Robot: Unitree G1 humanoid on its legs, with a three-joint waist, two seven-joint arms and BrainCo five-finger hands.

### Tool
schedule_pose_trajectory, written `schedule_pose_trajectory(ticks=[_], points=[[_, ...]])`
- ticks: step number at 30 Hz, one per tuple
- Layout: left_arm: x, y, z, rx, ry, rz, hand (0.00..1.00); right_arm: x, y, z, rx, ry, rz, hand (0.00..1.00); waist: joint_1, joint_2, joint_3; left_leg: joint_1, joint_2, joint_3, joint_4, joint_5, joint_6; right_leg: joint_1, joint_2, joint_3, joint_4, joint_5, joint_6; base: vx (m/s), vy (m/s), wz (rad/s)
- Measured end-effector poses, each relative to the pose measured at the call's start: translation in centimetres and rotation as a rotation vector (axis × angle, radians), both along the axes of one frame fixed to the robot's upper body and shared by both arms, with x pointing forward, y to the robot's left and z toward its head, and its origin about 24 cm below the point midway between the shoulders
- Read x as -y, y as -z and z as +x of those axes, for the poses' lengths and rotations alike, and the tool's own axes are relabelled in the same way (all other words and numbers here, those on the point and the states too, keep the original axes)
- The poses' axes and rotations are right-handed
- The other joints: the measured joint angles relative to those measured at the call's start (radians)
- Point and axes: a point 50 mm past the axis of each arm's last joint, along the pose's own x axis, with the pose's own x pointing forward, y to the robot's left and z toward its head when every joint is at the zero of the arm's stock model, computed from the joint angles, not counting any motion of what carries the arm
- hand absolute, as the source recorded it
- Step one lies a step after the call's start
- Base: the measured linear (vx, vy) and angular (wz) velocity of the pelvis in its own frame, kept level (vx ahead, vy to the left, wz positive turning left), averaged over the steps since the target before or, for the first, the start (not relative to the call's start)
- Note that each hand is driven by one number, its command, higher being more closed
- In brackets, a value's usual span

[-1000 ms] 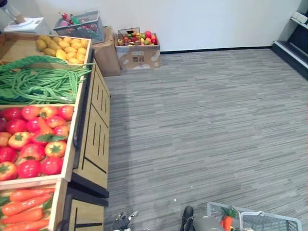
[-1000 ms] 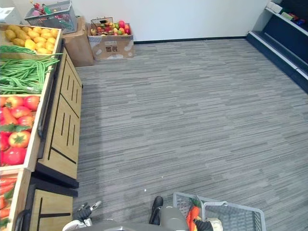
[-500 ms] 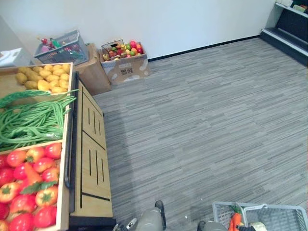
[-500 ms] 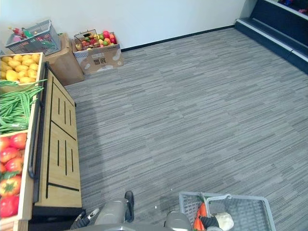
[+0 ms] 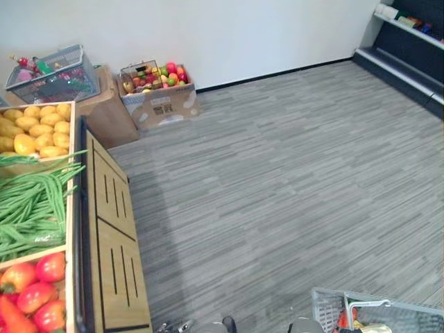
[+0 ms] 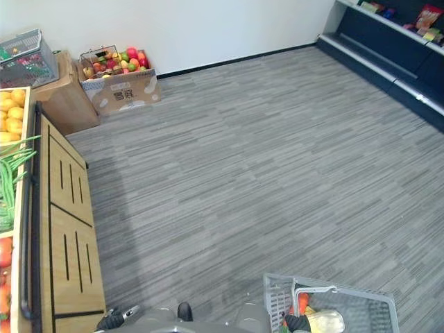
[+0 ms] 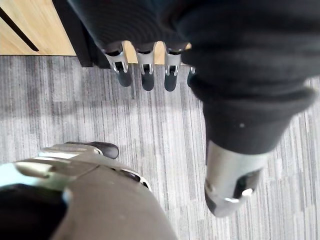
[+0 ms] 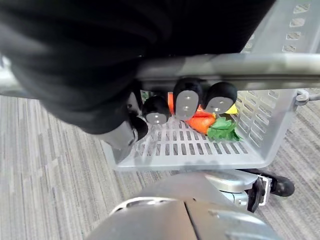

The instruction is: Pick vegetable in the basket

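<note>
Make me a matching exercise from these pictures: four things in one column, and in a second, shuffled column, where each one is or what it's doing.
Things
1. long green beans
2. orange carrot with green leaves
3. brown cardboard box of mixed fruit
4. right hand

Places or states
A. lying in the grey plastic basket
B. on the grey floor against the white wall
C. fingers curled round the basket's grey handle
D. on the wooden stand, between yellow produce and red tomatoes

Pairs: 1-D, 2-A, 3-B, 4-C
</note>
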Motion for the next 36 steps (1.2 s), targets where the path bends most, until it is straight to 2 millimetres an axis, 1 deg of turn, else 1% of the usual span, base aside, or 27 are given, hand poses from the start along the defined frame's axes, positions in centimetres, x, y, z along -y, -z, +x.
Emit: schedule_pose_trajectory(ticks=[1,2,3,4,5,6,7,8,9,10,11,12,13,14,15,17,20,21,22,24,27,29,33,35,36], points=[[0.1,0.0,0.3,0.007,0.002,-0.001,0.00,-0.3,0.0,0.3,0.003,-0.003,0.009,1.00,0.002,0.006,-0.003,0.008,0.017,-0.016,0.004,0.000,0.001,-0.011,0.012,-0.044,-0.002,-0.064,0.010,0.22,-0.100,0.18],[0.2,0.0,0.6,0.012,-0.001,-0.008,0.00,-0.4,0.0,0.4,0.006,-0.005,0.012,1.00,0.001,0.014,-0.002,0.009,0.031,-0.031,0.007,0.000,0.000,-0.016,0.026,-0.068,-0.015,-0.090,0.007,0.21,-0.160,0.32],[0.6,-0.1,1.1,0.031,-0.011,-0.024,0.00,-0.2,0.0,0.7,0.013,-0.012,0.011,1.00,-0.005,0.023,0.000,0.010,0.062,-0.062,0.020,-0.001,-0.003,-0.023,0.063,-0.098,-0.070,-0.110,-0.004,0.17,-0.200,0.43],[0.6,-0.1,1.1,0.037,-0.012,-0.027,0.00,-0.3,0.0,0.7,0.013,-0.011,0.010,1.00,-0.007,0.033,0.008,0.008,0.077,-0.084,0.033,0.000,-0.013,-0.022,0.083,-0.105,-0.151,-0.106,0.001,0.17,-0.263,0.65],[0.0,-0.3,1.1,0.041,-0.017,-0.014,0.00,-0.6,0.0,0.5,0.009,-0.015,0.014,1.00,-0.007,-0.004,0.001,-0.006,0.073,-0.116,0.055,-0.010,-0.041,-0.012,0.089,-0.084,-0.338,-0.031,0.017,0.11,-0.243,0.60],[-0.6,-0.5,1.2,0.052,-0.020,0.002,0.00,-1.0,0.1,0.5,0.009,-0.014,0.025,1.00,-0.006,-0.037,0.001,-0.009,0.055,-0.134,0.062,-0.022,-0.061,-0.010,0.083,-0.053,-0.403,0.062,0.025,0.10,-0.300,0.70],[-0.9,-0.6,1.7,0.060,-0.026,0.010,0.00,-1.3,0.2,0.5,0.005,-0.008,0.031,1.00,-0.006,-0.037,0.013,-0.014,0.058,-0.165,0.068,-0.047,-0.093,0.011,0.094,-0.039,-0.409,0.012,0.034,0.07,-0.316,0.50],[0.0,-0.4,1.4,0.063,-0.053,-0.019,0.00,-0.8,0.1,0.8,0.017,-0.009,0.018,1.00,0.003,-0.011,0.012,-0.036,0.102,-0.197,0.081,-0.052,-0.101,0.013,0.135,-0.023,-0.412,0.018,0.032,0.08,-0.297,0.49],[0.2,-0.4,1.5,0.068,-0.072,-0.031,0.00,-0.8,0.0,0.9,0.026,-0.010,0.016,1.00,0.004,-0.001,0.015,-0.042,0.118,-0.215,0.088,-0.059,-0.116,0.013,0.154,-0.002,-0.405,0.018,0.031,0.07,-0.191,0.53],[0.1,-0.3,1.3,0.071,-0.112,-0.039,0.00,-0.8,0.0,0.7,0.021,-0.006,0.018,1.00,0.006,0.009,0.015,-0.051,0.136,-0.254,0.091,-0.060,-0.130,0.016,0.189,0.058,-0.391,0.016,0.030,0.08,-0.117,0.81],[0.1,-0.3,1.2,0.071,-0.123,-0.041,0.00,-0.9,0.1,0.4,0.010,0.001,0.021,1.00,0.006,0.010,0.014,-0.060,0.150,-0.296,0.091,-0.052,-0.145,0.033,0.208,0.063,-0.398,0.002,0.016,0.08,-0.167,0.88],[0.1,-0.3,1.0,0.072,-0.145,-0.049,0.00,-1.1,0.2,0.1,0.001,0.003,0.027,1.00,0.010,0.000,0.013,-0.065,0.154,-0.315,0.092,-0.047,-0.160,0.050,0.212,0.047,-0.415,-0.020,0.011,0.04,-0.177,0.73],[0.1,-0.2,0.8,0.073,-0.182,-0.057,0.00,-1.3,0.3,0.0,-0.005,-0.001,0.032,1.00,0.018,-0.008,0.009,-0.076,0.156,-0.328,0.096,-0.043,-0.173,0.060,0.213,0.030,-0.436,-0.050,-0.002,0.01,-0.241,0.58],[0.3,-0.1,0.6,0.074,-0.221,-0.068,0.00,-1.2,0.3,0.1,-0.009,-0.011,0.030,1.00,0.021,-0.004,0.007,-0.079,0.166,-0.351,0.095,-0.036,-0.182,0.072,0.221,0.000,-0.443,-0.053,-0.006,-0.01,-0.148,0.50],[0.3,-0.1,0.5,0.075,-0.235,-0.071,0.00,-1.2,0.3,0.0,-0.013,-0.017,0.030,1.00,0.024,-0.003,0.006,-0.081,0.169,-0.360,0.094,-0.032,-0.184,0.077,0.223,-0.011,-0.442,-0.057,-0.012,-0.02,-0.166,0.56],[0.5,-0.1,0.3,0.074,-0.238,-0.077,0.00,-1.0,0.3,-0.2,-0.034,-0.027,0.028,1.00,0.038,0.002,0.003,-0.081,0.172,-0.384,0.091,-0.016,-0.189,0.098,0.226,-0.042,-0.448,-0.071,-0.013,-0.02,-0.091,0.44],[0.6,0.1,-0.1,0.062,-0.260,-0.086,0.00,-0.7,0.3,-0.2,-0.049,-0.042,0.027,1.00,0.043,0.011,-0.009,-0.091,0.167,-0.385,0.089,-0.001,-0.189,0.112,0.221,-0.064,-0.475,-0.066,-0.006,-0.01,0.003,0.29],[0.6,0.1,-0.3,0.056,-0.262,-0.088,0.00,-0.7,0.3,-0.3,-0.053,-0.045,0.033,1.00,0.042,0.013,-0.010,-0.091,0.160,-0.376,0.087,0.014,-0.185,0.130,0.211,-0.080,-0.493,-0.062,0.001,0.03,0.054,0.50],[0.6,0.2,-0.4,0.049,-0.251,-0.087,0.00,-0.7,0.4,-0.6,-0.063,-0.043,0.039,1.00,0.034,0.013,-0.010,-0.092,0.153,-0.349,0.077,0.031,-0.176,0.154,0.199,-0.106,-0.516,-0.056,0.010,0.04,0.066,0.60],[0.6,0.2,-0.4,0.041,-0.235,-0.082,0.00,-0.7,0.5,-1.1,-0.077,-0.038,0.041,1.00,0.032,0.010,-0.018,-0.090,0.142,-0.322,0.045,0.060,-0.166,0.174,0.182,-0.136,-0.548,-0.045,0.022,0.03,0.073,0.55],[0.6,0.2,-0.6,0.016,-0.230,-0.058,0.00,-0.8,0.5,-1.3,-0.086,-0.038,0.050,1.00,0.031,0.012,-0.032,-0.082,0.126,-0.323,-0.016,0.097,-0.159,0.187,0.169,-0.164,-0.597,-0.016,0.027,0.07,0.057,0.29],[0.7,0.4,-1.0,-0.013,-0.227,-0.044,0.00,-0.8,0.6,-1.4,-0.090,-0.035,0.058,1.00,0.031,0.012,-0.033,-0.061,0.118,-0.322,-0.042,0.110,-0.158,0.212,0.165,-0.171,-0.619,-0.002,0.029,0.08,0.039,0.14],[0.6,0.4,-1.1,-0.045,-0.200,-0.001,0.00,-0.9,0.6,-1.4,-0.080,-0.030,0.061,1.00,0.024,0.014,-0.036,-0.036,0.113,-0.320,-0.084,0.127,-0.162,0.227,0.166,-0.174,-0.628,-0.001,0.031,0.02,0.010,0.03],[0.6,0.4,-1.3,-0.068,-0.196,0.021,0.00,-0.9,0.6,-1.3,-0.074,-0.031,0.061,1.00,0.009,0.016,-0.038,-0.020,0.116,-0.320,-0.116,0.146,-0.162,0.227,0.168,-0.181,-0.631,0.000,0.031,0.03,-0.006,0.06],[0.6,0.5,-1.4,-0.072,-0.195,0.023,0.00,-0.9,0.6,-1.3,-0.075,-0.030,0.062,1.00,0.008,0.017,-0.039,-0.017,0.117,-0.320,-0.122,0.149,-0.163,0.227,0.169,-0.182,-0.631,0.000,0.031,0.02,-0.005,0.04]])
